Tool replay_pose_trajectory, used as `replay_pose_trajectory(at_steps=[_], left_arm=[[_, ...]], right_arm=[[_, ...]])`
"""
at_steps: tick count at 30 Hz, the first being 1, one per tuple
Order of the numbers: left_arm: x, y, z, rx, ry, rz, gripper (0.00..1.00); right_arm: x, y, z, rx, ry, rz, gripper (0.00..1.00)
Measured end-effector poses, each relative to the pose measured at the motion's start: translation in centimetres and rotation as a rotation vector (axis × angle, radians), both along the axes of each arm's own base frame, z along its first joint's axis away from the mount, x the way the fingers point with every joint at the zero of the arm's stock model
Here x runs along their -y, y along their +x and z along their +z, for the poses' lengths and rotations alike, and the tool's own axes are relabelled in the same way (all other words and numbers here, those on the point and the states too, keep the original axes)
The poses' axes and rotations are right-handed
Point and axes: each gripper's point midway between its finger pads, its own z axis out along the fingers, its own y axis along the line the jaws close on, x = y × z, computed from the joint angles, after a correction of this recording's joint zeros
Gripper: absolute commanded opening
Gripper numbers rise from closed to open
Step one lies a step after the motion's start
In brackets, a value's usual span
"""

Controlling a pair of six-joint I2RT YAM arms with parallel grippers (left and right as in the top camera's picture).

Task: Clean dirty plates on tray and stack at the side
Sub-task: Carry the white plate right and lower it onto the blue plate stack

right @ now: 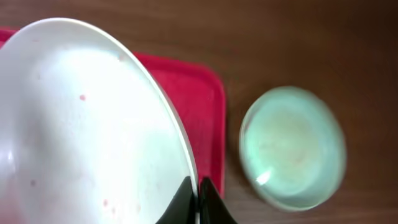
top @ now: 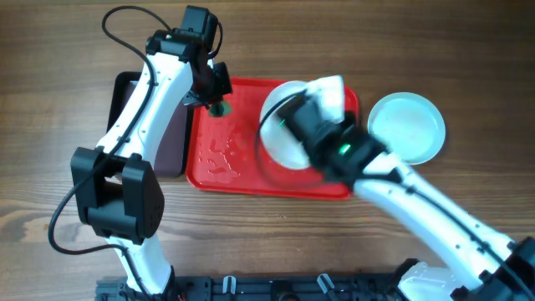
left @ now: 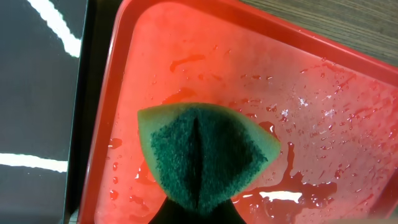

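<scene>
Camera above the table shows the red tray [top: 209, 171] in the middle, with a black tray [top: 125, 92] just beside its left edge. The left gripper [top: 219, 102] hangs over the tray's left part, closed on a green sponge [top: 220, 109]. The right arm [top: 418, 201] holds the white plate [top: 276, 146] above the tray's right part. A mint-blue plate [top: 407, 125] rests on the table just beside the tray's right edge. Whether another one lies under it, I cannot tell.

Left wrist view: the sponge is folded between the jaws, and the tray under it is wet, with red streaks and drops.

Right wrist view: the right gripper [right: 198, 186] pinches the white plate's rim with closed jaws. The plate looks almost clean, with only few pink specks. I judge that the wiping of this plate is done or nearly done. The next move calls for carrying it over the mint-blue plate and setting it down centred on top.
</scene>
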Motion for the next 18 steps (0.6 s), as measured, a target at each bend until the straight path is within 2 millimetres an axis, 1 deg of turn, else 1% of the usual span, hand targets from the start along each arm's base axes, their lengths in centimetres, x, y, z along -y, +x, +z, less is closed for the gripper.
replay_pose_trajectory(at_steps=[2,4,6,9,12,14,16,17,18], left_arm=[[0.0,0.0,0.0,0.001,0.0,0.0,0.04],[0.0,0.1,0.0,0.002,-0.001,0.0,0.04],[0.0,0.1,0.0,0.003,-0.001,0.0,0.04],[0.0,0.1,0.0,0.003,-0.001,0.0,0.04],[0.0,0.1,0.0,0.003,0.0,0.0,0.04],[0.0,0.1,0.0,0.003,0.0,0.0,0.04],[0.0,0.1,0.0,0.003,0.0,0.0,0.04],[0.0,0.1,0.0,0.003,0.0,0.0,0.04],[0.0,0.1,0.0,0.003,0.0,0.0,0.04]], right_arm=[[1.6,0.8,-0.6,-0.038,0.07,-0.052,0.04],[3.7,1.7,-1.2,-0.08,0.159,-0.11,0.04],[6.2,2.6,-1.6,-0.104,0.243,-0.178,0.04],[11.2,3.5,-1.9,-0.114,0.358,-0.31,0.04],[15.4,3.5,-2.0,-0.106,0.407,-0.416,0.04],[18.8,3.2,-2.1,-0.095,0.434,-0.501,0.04],[21.3,2.9,-2.4,-0.092,0.443,-0.559,0.04],[22.1,2.7,-2.7,-0.095,0.446,-0.581,0.04],[23.2,2.4,-3.3,-0.101,0.449,-0.611,0.04]])
